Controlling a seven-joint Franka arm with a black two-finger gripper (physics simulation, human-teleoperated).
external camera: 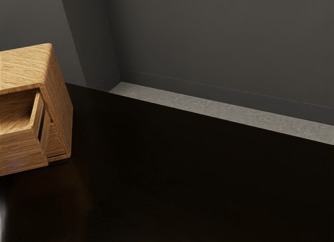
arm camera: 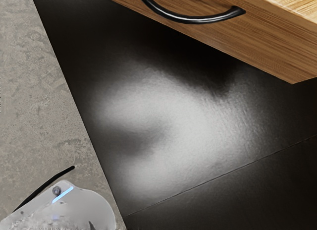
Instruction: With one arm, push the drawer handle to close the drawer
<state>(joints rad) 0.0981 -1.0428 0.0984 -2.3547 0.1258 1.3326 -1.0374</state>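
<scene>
Whether the claw is standing wide or narrow, I cannot tell. The black, curved metal handle is arching out from the front of the brown, wood-grained drawer. It is lying off the hand's centre line, so a straight push from here might be missing it; contact near one end of the curve might be slipping off or twisting the drawer until it binds. At the exterior view's left, the drawer is jutting from the box-shaped wooden cabinet, so closing is needing a steady, square push. Pressing too low could be sending the claw under the front, scraping the glossy black desk; pressing hard on a jammed drawer could be making the whole cabinet slide over that smooth top. Farther off, the grey, mottled floor is running past the desk's edge, where a badly shoved cabinet could be tipping over.
</scene>
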